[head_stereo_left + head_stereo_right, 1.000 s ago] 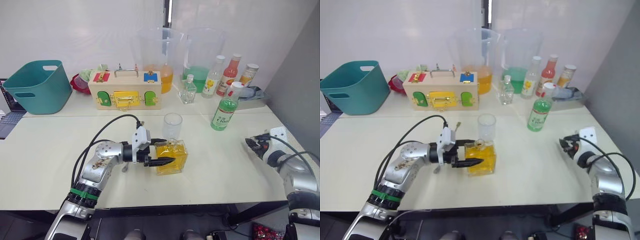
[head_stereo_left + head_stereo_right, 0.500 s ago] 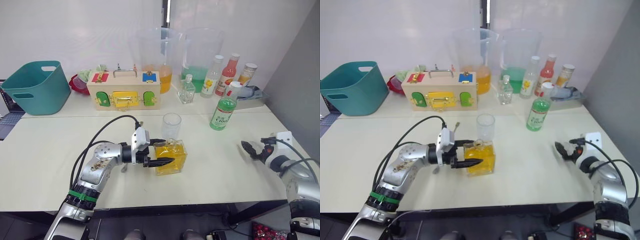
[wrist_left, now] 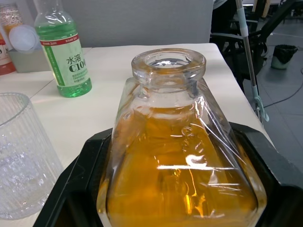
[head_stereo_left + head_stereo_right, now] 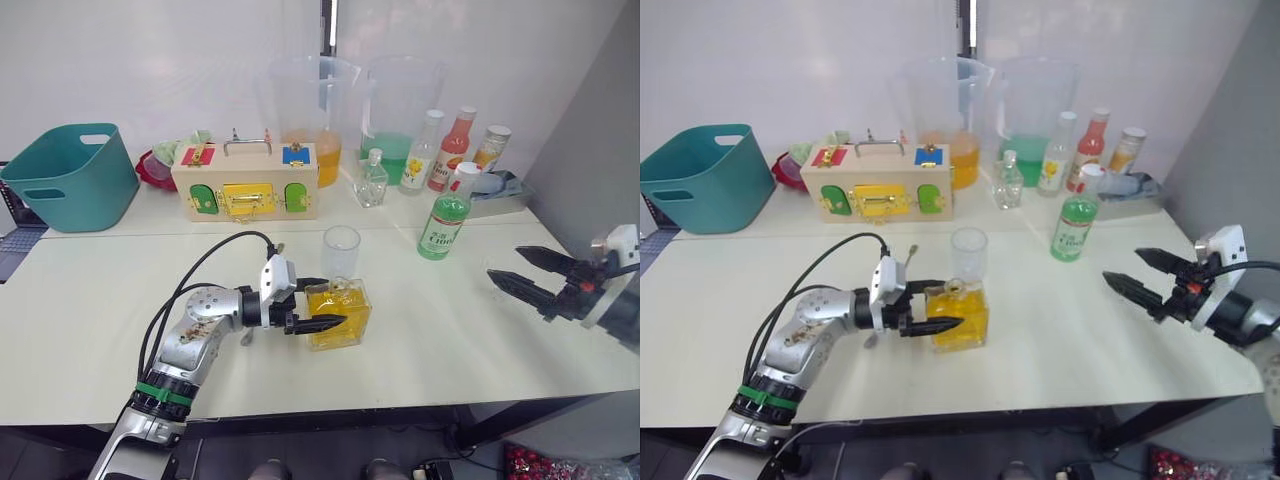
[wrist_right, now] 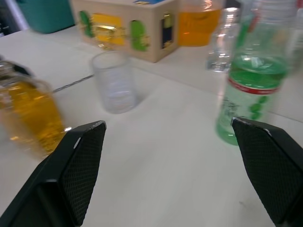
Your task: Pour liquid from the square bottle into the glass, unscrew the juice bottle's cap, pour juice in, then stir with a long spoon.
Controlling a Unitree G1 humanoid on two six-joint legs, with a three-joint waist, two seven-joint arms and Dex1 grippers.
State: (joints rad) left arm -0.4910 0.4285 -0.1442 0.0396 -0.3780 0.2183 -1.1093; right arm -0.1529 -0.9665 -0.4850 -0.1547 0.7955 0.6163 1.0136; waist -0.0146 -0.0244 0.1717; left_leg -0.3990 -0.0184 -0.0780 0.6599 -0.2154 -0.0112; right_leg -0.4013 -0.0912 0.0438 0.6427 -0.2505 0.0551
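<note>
The square bottle (image 4: 340,312) of amber liquid stands uncapped on the white table, just in front of the empty ribbed glass (image 4: 341,250). My left gripper (image 4: 325,304) is shut on the square bottle, one black finger (image 3: 71,189) pressed on each side. A green juice bottle (image 4: 445,225) with a white cap stands upright to the right of the glass. The long spoon (image 4: 908,257) lies partly hidden behind my left arm. My right gripper (image 4: 505,262) hovers open and empty over the table's right end, pointing toward the glass and juice bottle (image 5: 248,90).
Along the back stand a teal tub (image 4: 70,170), a wooden latch box (image 4: 245,180), two large pitchers (image 4: 315,110) with orange and green liquid, a small clear bottle (image 4: 374,180) and three more bottles (image 4: 458,148) by a grey tray.
My right gripper has opened wide and risen from the table's right edge. The left gripper and square bottle have stayed put.
</note>
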